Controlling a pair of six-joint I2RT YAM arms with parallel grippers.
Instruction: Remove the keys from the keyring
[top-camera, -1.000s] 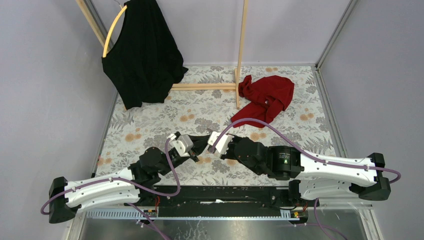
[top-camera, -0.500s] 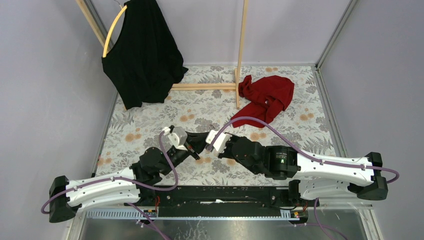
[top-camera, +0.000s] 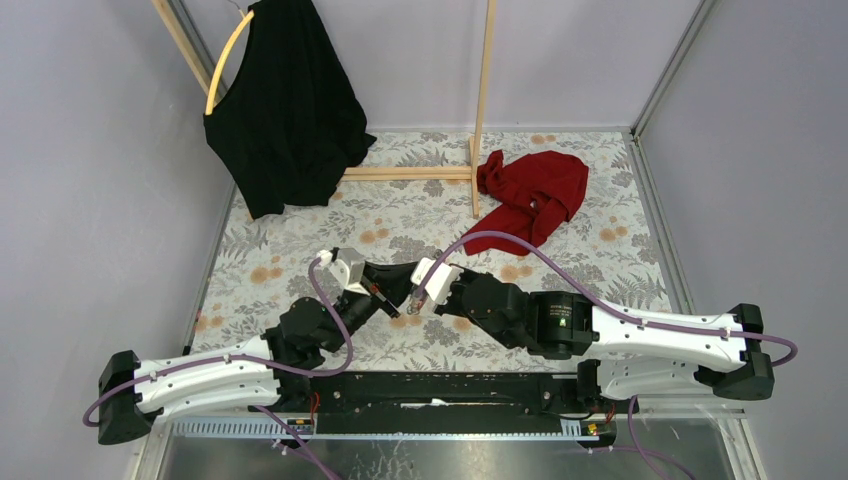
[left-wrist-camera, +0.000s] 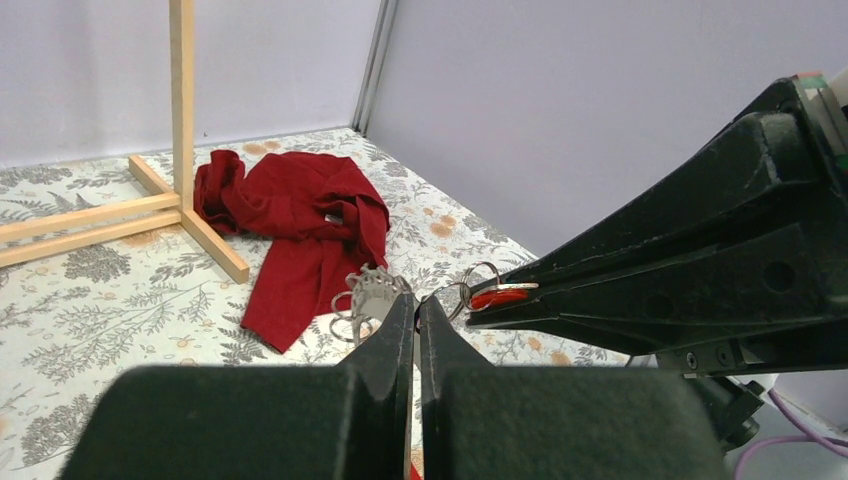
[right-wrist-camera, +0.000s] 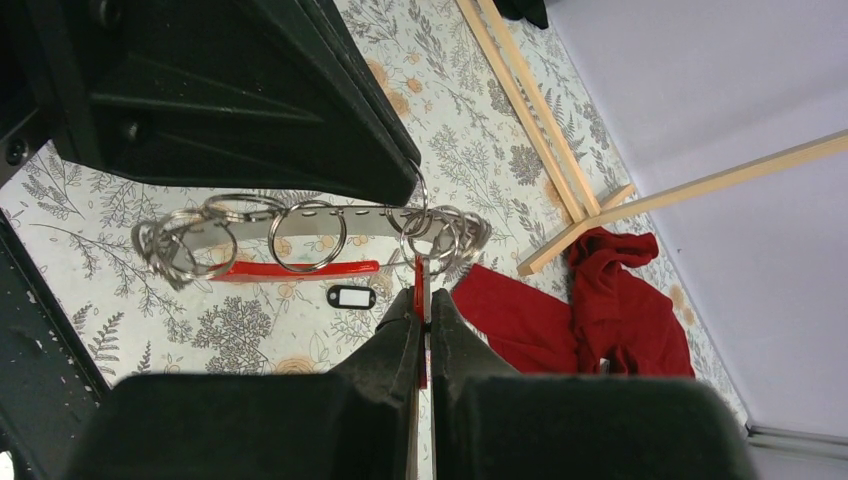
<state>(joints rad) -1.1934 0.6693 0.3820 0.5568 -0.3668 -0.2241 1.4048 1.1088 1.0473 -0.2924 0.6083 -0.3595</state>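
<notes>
Grey keyring (right-wrist-camera: 370, 222) hangs taut just nearside of the red cloth (top-camera: 530, 195): left gripper (left-wrist-camera: 417, 305) clamped on a ring (right-wrist-camera: 419, 205), right gripper (right-wrist-camera: 423, 300) pinching the red tag (left-wrist-camera: 497, 297), seemingly to part them.

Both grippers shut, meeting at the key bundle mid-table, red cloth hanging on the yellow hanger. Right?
Not quite. The red cloth isn't on the yellow hanger; it lies crumpled on the table beside the wooden stand. The black garment is what hangs on the hanger. The top external view shows it. The rest holds.
</notes>
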